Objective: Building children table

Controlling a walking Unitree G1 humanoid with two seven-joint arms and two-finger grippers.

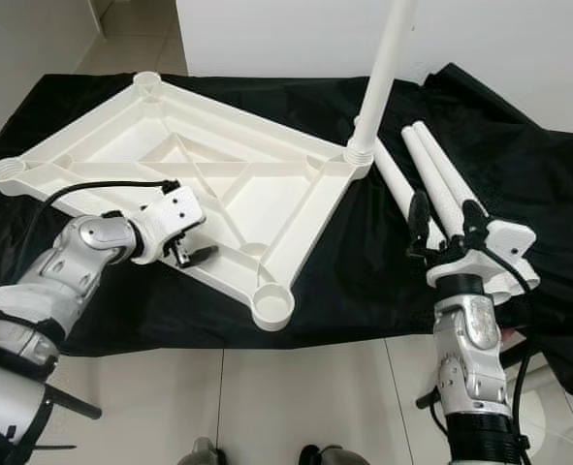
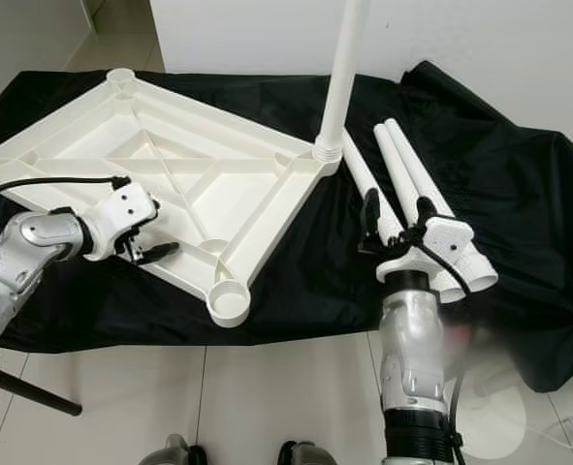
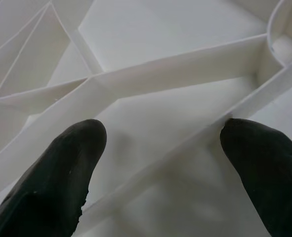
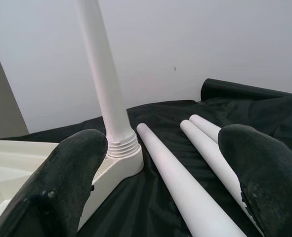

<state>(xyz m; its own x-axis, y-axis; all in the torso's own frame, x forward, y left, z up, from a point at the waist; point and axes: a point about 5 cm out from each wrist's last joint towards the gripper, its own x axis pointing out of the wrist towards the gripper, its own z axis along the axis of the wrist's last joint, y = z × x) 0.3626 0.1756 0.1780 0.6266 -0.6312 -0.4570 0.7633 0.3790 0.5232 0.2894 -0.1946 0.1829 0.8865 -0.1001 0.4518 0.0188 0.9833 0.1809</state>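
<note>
The upturned white tabletop (image 1: 218,174) (one leg (image 1: 383,77) screwed upright in its far-right corner) is straddled at its near edge by the parted left gripper (image 1: 191,254), while the right gripper (image 1: 451,228) is held open over three loose legs (image 1: 431,179).

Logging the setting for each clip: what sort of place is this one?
Probably a room in a home, set up for furniture assembly: pale tiled floor, plain white wall, and a black cloth laid over a low surface, holding an upturned white tabletop and loose legs.
</note>
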